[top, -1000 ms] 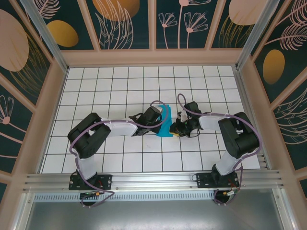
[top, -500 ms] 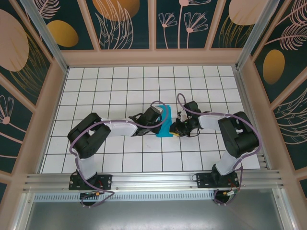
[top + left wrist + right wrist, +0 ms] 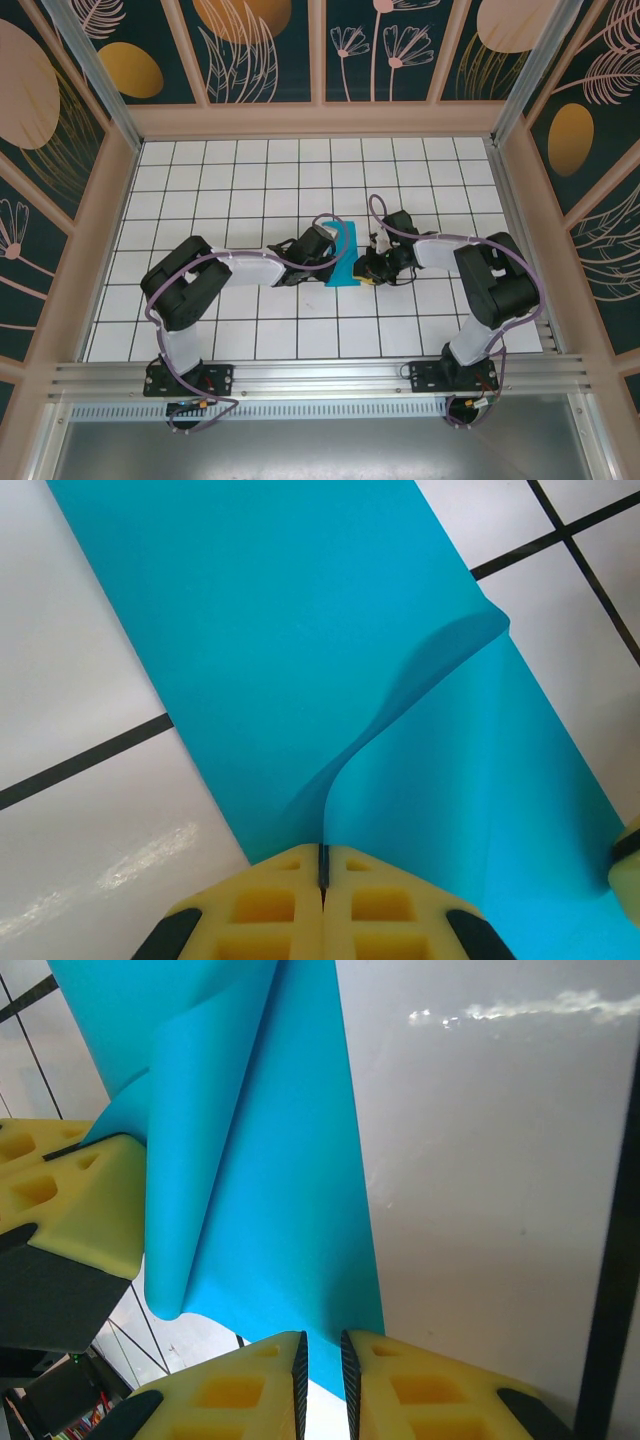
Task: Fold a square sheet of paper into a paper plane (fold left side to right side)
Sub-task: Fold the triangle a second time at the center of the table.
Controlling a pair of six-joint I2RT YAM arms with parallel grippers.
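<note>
The square sheet of paper (image 3: 346, 256) is bright cyan and lies near the middle of the white grid table, doubled over into a narrow upright strip. One flap (image 3: 430, 670) curls up off the lower layer. My left gripper (image 3: 331, 250) comes in from the left and is shut on the raised edge of the sheet (image 3: 300, 630), the paper pinched between its yellow fingertips (image 3: 323, 858). My right gripper (image 3: 366, 272) sits at the sheet's near right corner. Its jaws (image 3: 324, 1348) stand a narrow gap apart, with the paper's edge (image 3: 270, 1210) running between them.
The left gripper's yellow finger (image 3: 70, 1200) sits close beside the curled flap. A wooden frame (image 3: 320, 120) and patterned walls close in the tiled table (image 3: 200, 180). Both arm bases (image 3: 190, 378) are bolted at the near edge.
</note>
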